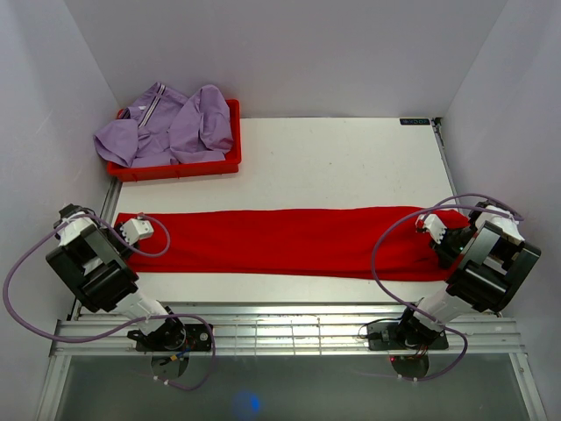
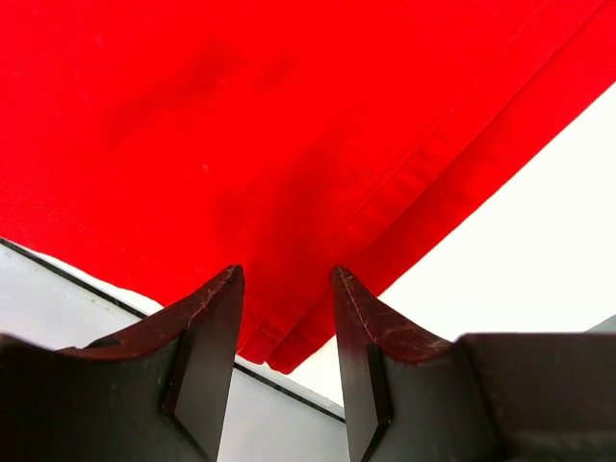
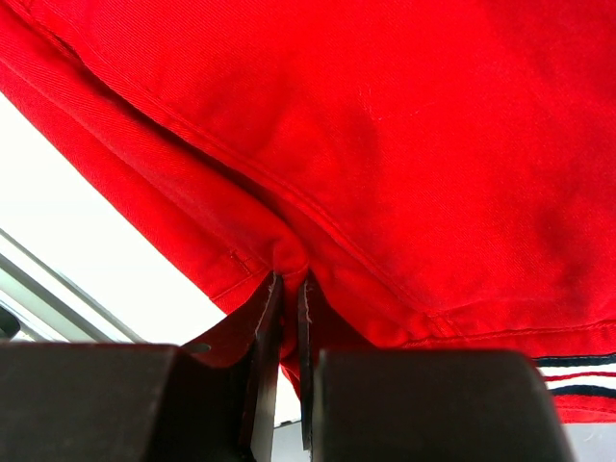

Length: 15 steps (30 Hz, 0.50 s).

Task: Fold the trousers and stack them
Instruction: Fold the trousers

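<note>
Red trousers [image 1: 289, 241] lie stretched out in a long band across the white table, folded lengthwise. My left gripper [image 1: 147, 230] is at their left end, the hem [image 2: 279, 346]; its jaws are open, with the hem corner lying between the fingertips [image 2: 217, 298] and not pinched. My right gripper [image 1: 436, 230] is at the waist end on the right and is shut on a pinched fold of the red cloth [image 3: 289, 252]. A striped waistband edge [image 3: 577, 380] shows at the lower right of the right wrist view.
A red tray [image 1: 175, 168] at the back left holds purple garments [image 1: 166, 127]. A metal rail [image 1: 289, 329] runs along the table's near edge. White walls enclose the table on the left, right and back.
</note>
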### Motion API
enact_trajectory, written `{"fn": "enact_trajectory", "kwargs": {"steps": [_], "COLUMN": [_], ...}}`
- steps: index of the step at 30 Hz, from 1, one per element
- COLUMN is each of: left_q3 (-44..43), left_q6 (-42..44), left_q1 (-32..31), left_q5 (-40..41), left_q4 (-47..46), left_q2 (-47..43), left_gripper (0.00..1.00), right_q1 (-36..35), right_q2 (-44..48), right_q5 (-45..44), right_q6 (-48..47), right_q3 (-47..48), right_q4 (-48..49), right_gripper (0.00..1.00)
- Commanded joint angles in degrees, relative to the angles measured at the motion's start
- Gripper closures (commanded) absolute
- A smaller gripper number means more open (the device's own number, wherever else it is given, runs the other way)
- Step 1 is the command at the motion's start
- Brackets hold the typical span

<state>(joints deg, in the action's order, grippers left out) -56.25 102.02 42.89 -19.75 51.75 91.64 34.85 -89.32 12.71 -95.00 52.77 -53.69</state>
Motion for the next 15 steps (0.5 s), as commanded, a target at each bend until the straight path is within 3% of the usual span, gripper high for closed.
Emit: {"fn": "enact_trajectory", "kwargs": {"steps": [1, 10, 15], "left_q3": [-1.15, -0.62, -0.18], "left_q6": [1.26, 2.57, 3.72], "left_q1": [0.08, -0.44, -0.44], "left_q5": [0.41, 0.76, 0.32], "left_q4": [0.03, -0.25, 1.08], "left_q2": [0.38, 0.47, -0.05], "left_gripper": [0.47, 0.53, 0.47], "right_q1": [-0.13, -0.31, -1.10], "right_q2": [-1.12, -1.30, -0.68], "right_q5": [-1.28, -1.55, -4.97], "right_q6": [-0.18, 0.25, 1.57], "right_q3": [1.10, 0.40, -2.23], "right_q4": [0.87, 1.22, 4.82], "right_gripper": [0.92, 0.92, 0.92]}}
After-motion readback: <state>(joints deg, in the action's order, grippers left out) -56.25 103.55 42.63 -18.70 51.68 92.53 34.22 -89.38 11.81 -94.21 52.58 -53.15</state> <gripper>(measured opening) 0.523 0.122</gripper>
